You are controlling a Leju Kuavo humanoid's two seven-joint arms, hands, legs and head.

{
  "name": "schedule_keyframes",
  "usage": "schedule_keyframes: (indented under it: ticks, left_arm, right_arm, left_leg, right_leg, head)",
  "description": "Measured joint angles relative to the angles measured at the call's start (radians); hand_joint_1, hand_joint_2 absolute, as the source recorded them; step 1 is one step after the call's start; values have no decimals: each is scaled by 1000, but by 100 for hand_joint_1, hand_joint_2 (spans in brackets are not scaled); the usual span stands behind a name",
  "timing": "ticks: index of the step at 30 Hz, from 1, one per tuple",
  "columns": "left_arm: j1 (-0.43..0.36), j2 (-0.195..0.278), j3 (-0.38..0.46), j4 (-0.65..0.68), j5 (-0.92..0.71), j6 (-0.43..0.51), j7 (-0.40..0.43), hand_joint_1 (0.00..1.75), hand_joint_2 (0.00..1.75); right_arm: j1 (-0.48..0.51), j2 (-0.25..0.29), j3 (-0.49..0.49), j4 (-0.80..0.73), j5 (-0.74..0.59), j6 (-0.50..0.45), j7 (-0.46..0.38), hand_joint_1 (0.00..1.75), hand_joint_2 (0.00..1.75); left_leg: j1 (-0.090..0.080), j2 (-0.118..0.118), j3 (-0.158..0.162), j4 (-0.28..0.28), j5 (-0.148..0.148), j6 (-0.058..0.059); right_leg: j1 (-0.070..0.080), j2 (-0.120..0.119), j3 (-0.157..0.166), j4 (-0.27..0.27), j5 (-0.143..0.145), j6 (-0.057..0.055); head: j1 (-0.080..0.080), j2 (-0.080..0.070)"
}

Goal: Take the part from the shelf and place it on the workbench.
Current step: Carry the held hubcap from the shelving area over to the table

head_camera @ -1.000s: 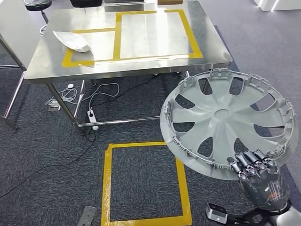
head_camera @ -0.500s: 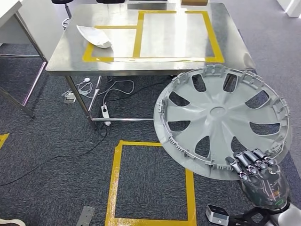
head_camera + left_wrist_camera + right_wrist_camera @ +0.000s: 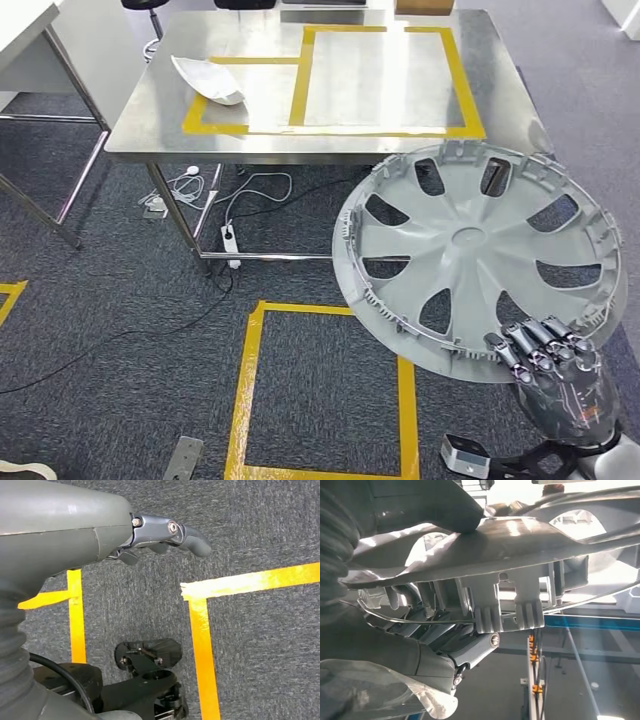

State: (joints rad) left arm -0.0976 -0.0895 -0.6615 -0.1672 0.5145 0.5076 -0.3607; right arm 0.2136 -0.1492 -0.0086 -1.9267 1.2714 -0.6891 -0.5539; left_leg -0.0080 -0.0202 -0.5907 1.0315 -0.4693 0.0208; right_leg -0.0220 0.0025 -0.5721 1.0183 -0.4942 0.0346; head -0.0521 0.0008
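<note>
At the lower right of your head view, the right hand (image 3: 562, 385) grips the near rim of the hubcap (image 3: 479, 255), held tilted above the carpet, in front of the steel workbench (image 3: 143, 120) at the top. Your left hand (image 3: 113, 530) hangs over the floor, fingers loosely extended, holding nothing.

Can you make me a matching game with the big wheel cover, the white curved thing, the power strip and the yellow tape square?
Things:
1. wheel cover
2. white curved part
3. power strip
4. yellow tape square

Places:
A. on the floor under the workbench
B. held at its rim by the right hand
C. stuck on the carpet in front of the workbench
D. lying on the workbench, on its left side

Pairs: 1-B, 2-D, 3-A, 4-C
</note>
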Motion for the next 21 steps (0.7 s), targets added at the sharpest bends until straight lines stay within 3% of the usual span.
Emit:
schedule_keyframes:
  ticks: [2,5,6,7,8,10,11,12,16,18,20,21]
  left_arm:
    - [0,1,0,0,0,-3,0,0,175]
    - [0,1,0,0,3,-8,0,0,175]
    - [2,1,0,0,4,-10,1,0,175]
    - [3,1,0,0,5,-12,1,0,175]
    - [4,1,0,0,6,-13,1,0,175]
    - [3,2,0,0,6,-14,1,0,175]
    - [2,2,0,0,7,-14,0,0,175]
    - [1,3,0,0,7,-14,0,0,175]
    - [3,4,0,0,8,-14,-1,0,175]
    - [2,4,0,0,9,-15,-2,0,175]
    - [1,4,0,0,9,-16,-2,0,175]
    - [2,4,0,0,9,-17,-2,0,175]
  right_arm:
    - [0,2,-1,0,0,0,0,175,175]
    - [-1,5,-2,1,0,0,0,175,175]
    - [-1,6,-2,2,0,0,0,175,175]
    - [-1,7,-2,4,0,0,-1,175,175]
    - [0,8,-2,6,0,0,-1,175,175]
    - [-1,8,-2,9,0,0,-1,175,175]
    - [-1,9,-2,10,0,0,-1,175,175]
    - [-1,9,-2,10,0,0,-1,175,175]
    - [0,9,-2,10,0,0,-2,175,175]
    - [2,9,-3,10,-3,0,-3,175,175]
    - [3,9,-4,10,-6,0,-5,175,175]
    - [4,9,-4,11,-8,0,-5,175,175]
  left_leg:
    - [2,3,-16,43,-30,-11]
    - [9,8,-101,225,-112,-23]
    - [10,8,-124,269,-121,-25]
    - [11,8,-130,278,-111,-25]
    - [11,9,-119,249,-84,-23]
    - [10,11,-58,118,-15,-16]
    - [9,12,-32,60,3,-12]
    - [7,12,-15,21,10,-8]
    - [7,11,-5,-5,6,10]
    - [11,11,5,-17,9,21]
    - [9,11,8,-18,8,27]
    - [7,11,8,-17,6,28]
  right_leg:
    - [-4,-4,5,-3,0,-12]
    - [-5,-8,9,-4,-3,-21]
    - [-4,-9,10,-4,-4,-21]
    - [-4,-9,12,-4,-6,-21]
    - [-4,-9,15,-4,-7,-21]
    - [-3,-9,22,-4,-12,-16]
    - [-1,-8,23,-3,-15,-12]
    - [0,-8,23,-3,-16,-7]
    - [0,-9,18,-4,-23,16]
    - [-1,-7,-14,58,-58,23]
    - [0,-5,-84,190,-111,26]
    - [0,-5,-118,246,-124,27]
  head:
    - [-4,0]
    - [-7,0]
    - [-7,0]
    - [-7,0]
    - [-7,0]
    - [-7,0]
    - [-7,0]
    - [-6,0]
    - [-5,0]
    - [0,0]
    - [5,0]
    - [6,0]
